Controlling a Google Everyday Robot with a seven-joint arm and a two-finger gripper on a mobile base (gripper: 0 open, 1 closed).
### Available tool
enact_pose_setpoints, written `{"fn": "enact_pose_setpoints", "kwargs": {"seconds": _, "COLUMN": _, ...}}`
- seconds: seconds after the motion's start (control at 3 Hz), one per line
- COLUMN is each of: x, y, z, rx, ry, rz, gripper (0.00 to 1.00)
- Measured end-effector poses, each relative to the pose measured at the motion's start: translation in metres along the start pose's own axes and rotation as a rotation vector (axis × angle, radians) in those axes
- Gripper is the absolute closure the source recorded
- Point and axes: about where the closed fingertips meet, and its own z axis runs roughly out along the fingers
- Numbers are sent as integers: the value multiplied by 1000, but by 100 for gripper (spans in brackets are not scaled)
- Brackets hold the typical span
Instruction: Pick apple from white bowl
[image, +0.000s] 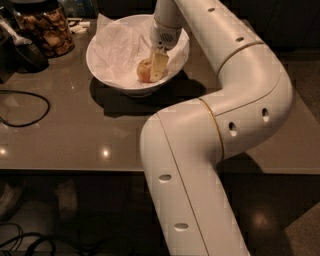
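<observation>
My gripper (156, 71) reaches down inside the white bowl (100, 47), hanging from the wrist above the bowl's far right rim. Its pale tip lies right against the right side of the apple (144, 71). It has closed, but whether it holds the fruit, I cannot tell, since only one side of it shows. The apple sits low in the bowl, a little right of the middle, on the crumpled white paper (120, 45) that lines it; its skin is yellowish with reddish blotches. The bowl stands on the grey-brown table (75, 135), toward the far edge. My arm (240, 100) bends in a wide curve to the right of the bowl and over the table's near edge. To the bowl's left stands a glass jar (45, 30) of brown snacks, a little apart from it, and a black cable (27, 102) loops on the table nearer the left edge.
</observation>
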Motion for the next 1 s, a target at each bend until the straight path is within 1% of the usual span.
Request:
{"fn": "enact_pose_setpoints", "kwargs": {"seconds": 0.33, "x": -2, "y": 4, "z": -25, "rx": 35, "ry": 7, "rz": 30, "gripper": 100}}
{"fn": "enact_pose_setpoints", "kwargs": {"seconds": 0.67, "x": -2, "y": 8, "z": -37, "rx": 48, "ry": 10, "rz": 51, "gripper": 100}}
{"fn": "enact_pose_setpoints", "kwargs": {"seconds": 1.0, "x": -4, "y": 9, "z": -43, "rx": 52, "ry": 7, "rz": 58, "gripper": 100}}
